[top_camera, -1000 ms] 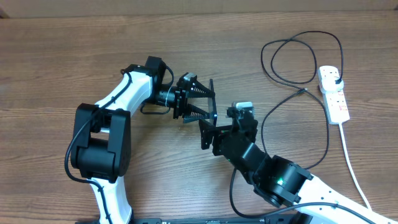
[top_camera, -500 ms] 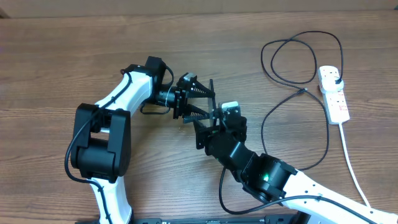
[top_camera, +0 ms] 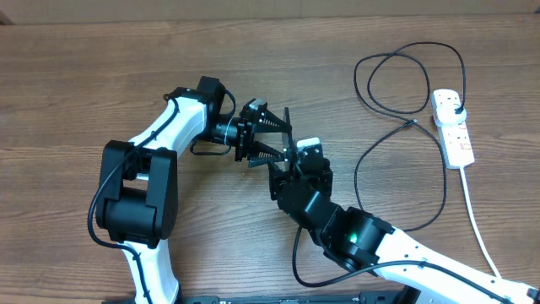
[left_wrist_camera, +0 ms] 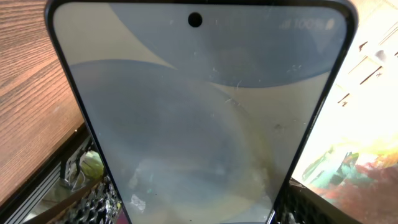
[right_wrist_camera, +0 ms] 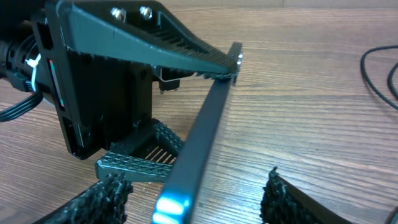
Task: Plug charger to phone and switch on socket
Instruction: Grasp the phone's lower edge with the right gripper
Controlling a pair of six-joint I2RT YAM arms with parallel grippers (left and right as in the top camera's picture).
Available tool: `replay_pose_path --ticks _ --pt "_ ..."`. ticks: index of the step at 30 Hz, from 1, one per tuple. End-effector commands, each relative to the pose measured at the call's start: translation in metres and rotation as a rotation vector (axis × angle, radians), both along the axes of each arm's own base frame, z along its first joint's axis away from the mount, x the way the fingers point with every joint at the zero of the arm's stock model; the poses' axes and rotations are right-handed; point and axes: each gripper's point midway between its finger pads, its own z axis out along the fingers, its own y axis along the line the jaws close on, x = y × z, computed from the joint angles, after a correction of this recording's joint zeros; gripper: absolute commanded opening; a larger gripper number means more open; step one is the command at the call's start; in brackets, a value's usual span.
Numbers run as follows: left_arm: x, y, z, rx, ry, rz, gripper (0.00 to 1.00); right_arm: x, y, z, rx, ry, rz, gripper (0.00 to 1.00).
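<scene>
The phone (left_wrist_camera: 199, 112), with a light blue screen and dark edges, fills the left wrist view. My left gripper (left_wrist_camera: 199, 214) is shut on it and holds it on edge above the table. From overhead the phone (top_camera: 287, 118) is a thin dark line in the left gripper (top_camera: 274, 138). My right gripper (right_wrist_camera: 193, 199) is open, one finger on each side of the phone's edge (right_wrist_camera: 205, 124), with gaps on both sides. The charger (top_camera: 405, 76) lies looped at the right, its plug tip (top_camera: 411, 123) on the wood and its adapter (top_camera: 456, 105) in the socket (top_camera: 453, 131).
The socket's white cord (top_camera: 477, 219) runs down the right side towards the front edge. The black cable loops cover the table between the right arm and the socket. Bare wood lies to the left and behind the arms.
My right gripper has moved left to the phone and its jaws have narrowed around the phone's edge. The left arm and the phone have not moved.
</scene>
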Motion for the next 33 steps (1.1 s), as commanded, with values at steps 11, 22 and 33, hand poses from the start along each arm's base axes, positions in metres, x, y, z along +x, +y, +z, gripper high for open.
replay_pose_path --ticks 11,22,33 --pt "0.008 0.002 0.014 -0.063 -0.009 0.015 0.64 0.002 0.016 0.023 0.109 -0.038 -0.015 0.62" --pt "0.008 0.002 0.014 -0.063 -0.009 0.015 0.64 -0.001 0.012 0.015 0.075 -0.015 -0.018 0.44" --pt "0.008 0.002 0.014 -0.062 -0.009 0.015 0.64 -0.001 0.012 0.015 0.074 -0.015 -0.017 0.27"
